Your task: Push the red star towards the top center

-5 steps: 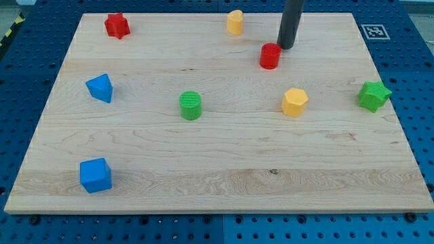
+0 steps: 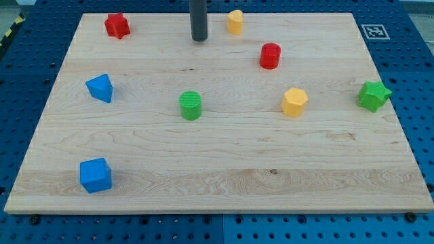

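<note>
The red star (image 2: 116, 25) lies near the board's top left corner. My tip (image 2: 199, 39) stands at the top of the board, well to the right of the red star and just left of the yellow block (image 2: 234, 22). The tip touches no block. The red cylinder (image 2: 270, 55) lies to the tip's lower right.
On the wooden board (image 2: 217, 169) there are also a blue block (image 2: 100, 88) at the left, a blue cube (image 2: 95, 175) at the lower left, a green cylinder (image 2: 190, 105) in the middle, a yellow hexagonal block (image 2: 294, 102) and a green star (image 2: 373, 95) at the right.
My tip has moved left along the top of the board, from beside the red cylinder to left of the yellow block. No block has moved.
</note>
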Controlling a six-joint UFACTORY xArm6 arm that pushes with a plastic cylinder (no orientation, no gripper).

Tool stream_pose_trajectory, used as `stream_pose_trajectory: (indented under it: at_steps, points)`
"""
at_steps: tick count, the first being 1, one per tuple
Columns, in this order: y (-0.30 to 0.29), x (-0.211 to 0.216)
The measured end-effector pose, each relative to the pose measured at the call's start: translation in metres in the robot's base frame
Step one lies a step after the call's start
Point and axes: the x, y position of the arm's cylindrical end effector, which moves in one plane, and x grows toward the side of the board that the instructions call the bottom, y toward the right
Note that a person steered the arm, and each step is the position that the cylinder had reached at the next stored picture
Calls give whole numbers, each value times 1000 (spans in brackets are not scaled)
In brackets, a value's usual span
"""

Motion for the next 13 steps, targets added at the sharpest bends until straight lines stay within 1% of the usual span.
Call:
stream_pose_trajectory:
  at_steps: [1,2,5,6,9,10,11,12,13]
  points:
    - [-16,-32]
    - [-45,-62]
    - [-102,-63]
    - [-102,-63]
    - [-136,-64]
    - [-145,-50]
    - [-153,-27]
    - [-159,-27]
    - [-162,-40]
